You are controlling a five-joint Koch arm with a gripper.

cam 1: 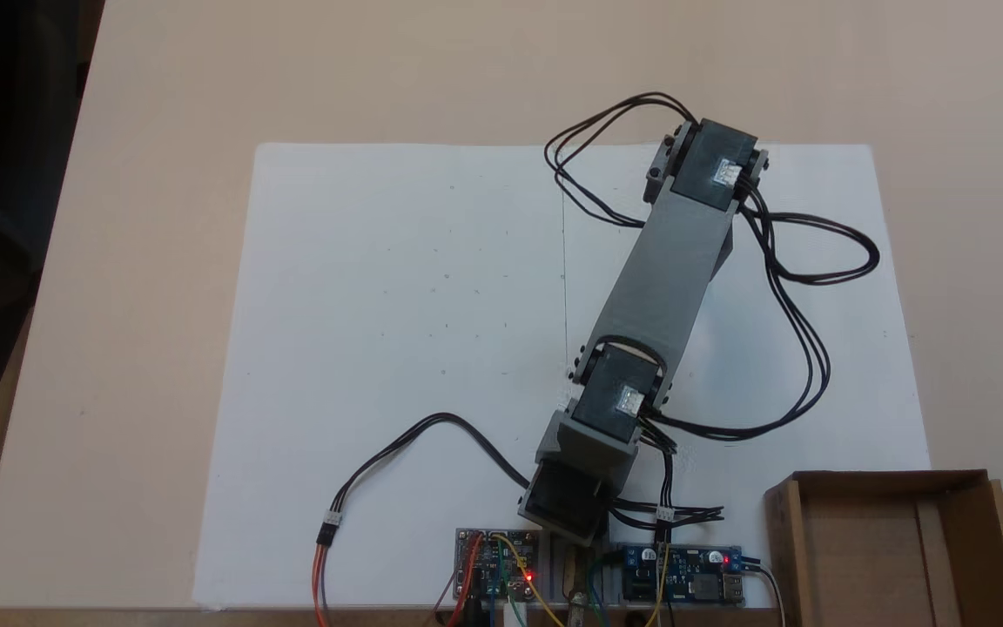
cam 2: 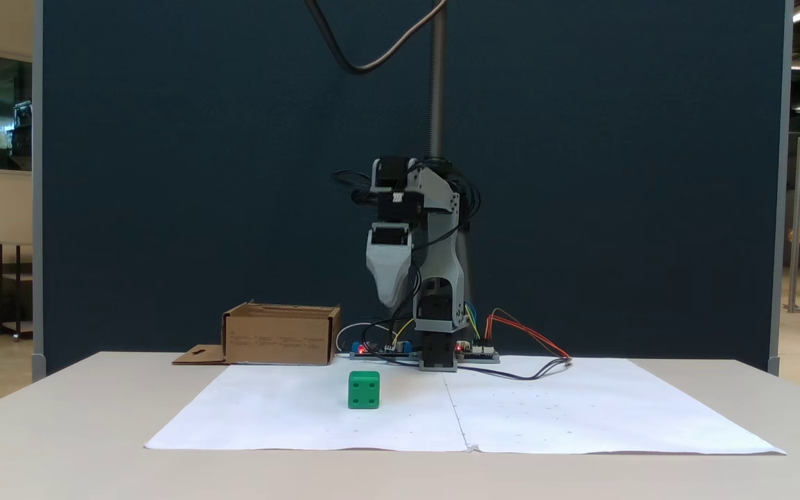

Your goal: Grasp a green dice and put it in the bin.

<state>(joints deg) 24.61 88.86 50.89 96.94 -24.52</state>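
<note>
Fixed view from above: my arm (cam 1: 667,270) is reaching out over the white sheet (cam 1: 397,348) on the surface (cam 1: 162,87). The bin (cam 1: 889,544) is sitting at the lower right, its floor showing bare, so I am judging nothing delivered yet.

Fixed view from the front: the dice (cam 2: 364,389) is resting on the sheet, untouched; grasp, carry and drop are all remaining. My end effector (cam 2: 393,300) is hanging tip-down, above and slightly right of the dice, well clear of it. One tapered tip is showing, so I cannot tell whether the jaws are apart or together. The bin is standing behind and left of the dice.
</note>
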